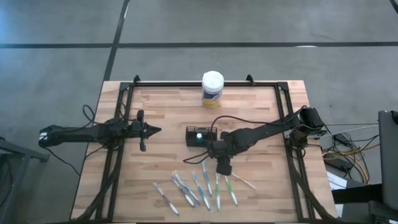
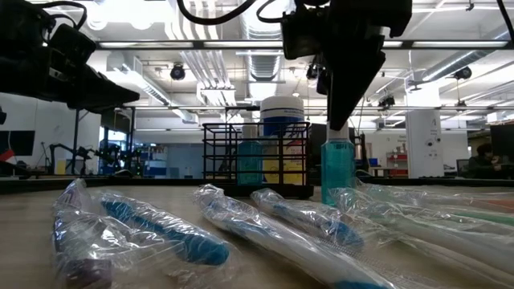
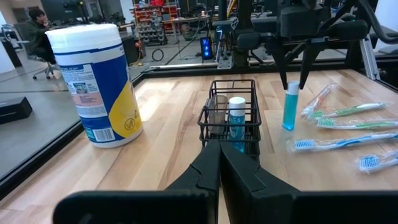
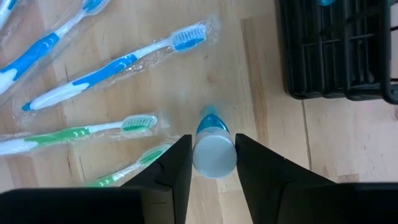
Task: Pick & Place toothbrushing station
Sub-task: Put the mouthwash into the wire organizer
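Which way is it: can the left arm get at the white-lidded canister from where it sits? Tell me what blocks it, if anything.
Probably yes. The left gripper, shut, waits at the table's left; the canister stands near the far edge with bare wood between them. The caddy and right gripper sit off to the side.

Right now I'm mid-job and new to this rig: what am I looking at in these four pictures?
Two dark robot arms work at a wooden table. One picture looks straight down, one level across the tabletop, two from the wrists. The right gripper straddles the white cap of an upright blue tube standing on the wood beside the black wire caddy, which holds another tube. Wrapped toothbrushes lie flat nearby; a white-lidded canister stands behind. The left gripper waits shut, empty.
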Motion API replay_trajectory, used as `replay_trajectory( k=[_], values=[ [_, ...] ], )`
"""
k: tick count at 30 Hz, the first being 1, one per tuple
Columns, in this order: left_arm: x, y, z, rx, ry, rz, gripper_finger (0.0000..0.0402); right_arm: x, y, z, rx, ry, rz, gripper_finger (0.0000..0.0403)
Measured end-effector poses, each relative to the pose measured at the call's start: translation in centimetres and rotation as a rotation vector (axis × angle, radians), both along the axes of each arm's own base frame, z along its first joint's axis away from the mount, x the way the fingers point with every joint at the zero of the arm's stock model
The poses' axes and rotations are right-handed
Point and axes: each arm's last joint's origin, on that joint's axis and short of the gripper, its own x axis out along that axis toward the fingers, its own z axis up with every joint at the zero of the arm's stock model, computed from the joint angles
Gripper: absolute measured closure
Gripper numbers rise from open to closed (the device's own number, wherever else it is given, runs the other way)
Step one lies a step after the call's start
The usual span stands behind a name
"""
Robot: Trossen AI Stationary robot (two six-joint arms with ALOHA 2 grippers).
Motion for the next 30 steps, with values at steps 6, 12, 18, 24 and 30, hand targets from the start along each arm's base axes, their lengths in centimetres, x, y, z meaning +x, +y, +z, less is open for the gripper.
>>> replay_trajectory(
  k=[6,12,18,24,30],
  values=[
    [0.0,0.0,0.0,0.000,-0.001,0.000,0.0390,0.0,0.0,0.0,-0.007,-0.002,0.024,0.0259],
    [0.0,0.0,0.0,0.000,0.000,0.000,0.0390,0.0,0.0,0.0,-0.010,0.003,0.032,0.0236],
    [0.0,0.0,0.0,0.000,0.001,0.000,0.0390,-0.1,0.0,-0.1,-0.019,0.004,0.049,0.0230],
    [0.0,0.0,-0.1,0.000,0.009,0.000,0.0390,-0.1,-0.1,-0.2,-0.028,0.002,0.049,0.0243],
    [0.0,0.0,-0.1,0.000,0.011,0.000,0.0390,0.1,-0.1,-1.0,-0.036,0.035,0.051,0.0267]
  ],
)
